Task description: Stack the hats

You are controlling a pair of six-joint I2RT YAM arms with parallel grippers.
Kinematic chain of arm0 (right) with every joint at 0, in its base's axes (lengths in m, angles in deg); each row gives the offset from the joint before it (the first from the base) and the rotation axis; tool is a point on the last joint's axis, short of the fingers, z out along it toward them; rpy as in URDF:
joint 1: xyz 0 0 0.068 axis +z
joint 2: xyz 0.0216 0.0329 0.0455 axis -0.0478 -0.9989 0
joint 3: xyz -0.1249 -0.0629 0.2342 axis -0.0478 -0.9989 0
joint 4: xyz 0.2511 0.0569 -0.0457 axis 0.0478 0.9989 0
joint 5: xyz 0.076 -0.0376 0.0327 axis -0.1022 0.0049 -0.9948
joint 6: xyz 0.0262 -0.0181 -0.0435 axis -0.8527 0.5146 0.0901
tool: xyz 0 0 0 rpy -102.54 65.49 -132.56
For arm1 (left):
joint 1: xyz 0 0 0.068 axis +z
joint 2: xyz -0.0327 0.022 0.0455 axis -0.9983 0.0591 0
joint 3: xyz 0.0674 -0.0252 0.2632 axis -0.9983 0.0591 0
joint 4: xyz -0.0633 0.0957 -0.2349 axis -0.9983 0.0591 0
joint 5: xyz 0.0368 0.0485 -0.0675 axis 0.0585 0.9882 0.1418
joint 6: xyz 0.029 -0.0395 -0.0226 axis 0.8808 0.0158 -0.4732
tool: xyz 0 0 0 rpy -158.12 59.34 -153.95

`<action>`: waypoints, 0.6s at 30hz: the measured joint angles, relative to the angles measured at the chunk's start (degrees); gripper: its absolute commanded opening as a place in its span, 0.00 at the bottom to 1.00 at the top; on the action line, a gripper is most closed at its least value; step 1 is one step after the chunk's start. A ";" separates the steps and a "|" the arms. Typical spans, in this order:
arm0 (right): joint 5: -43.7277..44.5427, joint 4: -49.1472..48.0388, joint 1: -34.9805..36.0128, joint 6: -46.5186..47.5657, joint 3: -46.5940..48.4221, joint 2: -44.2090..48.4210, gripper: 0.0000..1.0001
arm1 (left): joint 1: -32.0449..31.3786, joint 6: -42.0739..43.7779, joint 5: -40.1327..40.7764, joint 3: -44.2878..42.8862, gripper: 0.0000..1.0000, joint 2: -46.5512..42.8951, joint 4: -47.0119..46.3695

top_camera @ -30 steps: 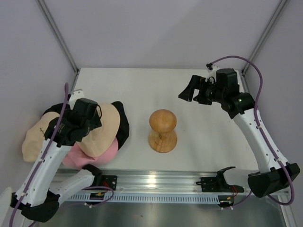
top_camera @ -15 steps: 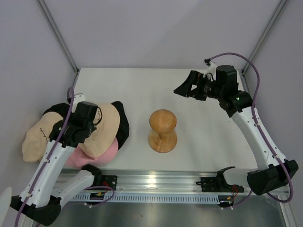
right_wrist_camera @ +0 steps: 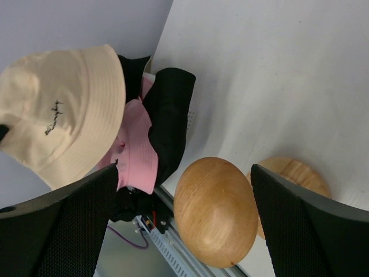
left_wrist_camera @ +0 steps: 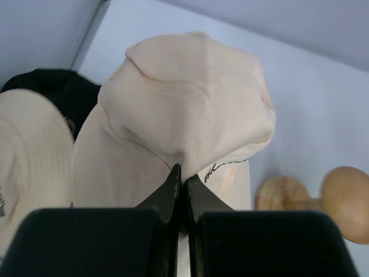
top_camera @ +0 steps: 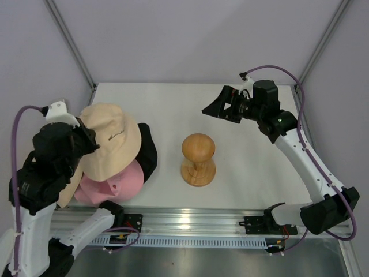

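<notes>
Several hats at tabletop left edge: left tool pinched tight on cream hat near its dark script, hat hanging over pink hat and black hat (second cream hat alongside). Right tool fingers wide apart, holding nothing, above tabletop beyond wooden stand.

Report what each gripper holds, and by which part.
Left gripper: jaws shut on the cream-beige hat, pinching a fold of fabric beside its dark script embroidery. Right gripper: jaws open, holding nothing.
</notes>
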 measured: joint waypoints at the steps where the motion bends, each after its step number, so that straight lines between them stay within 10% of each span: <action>1: 0.00 -0.79 -0.13 -1.01 -0.44 0.04 1.00 | -0.09 0.37 -2.14 -2.23 0.01 0.09 -0.50; 18: 2.27 -7.87 -3.85 -13.57 -8.28 9.53 1.00 | -22.71 -2.19 -21.92 -3.72 0.01 13.94 -24.44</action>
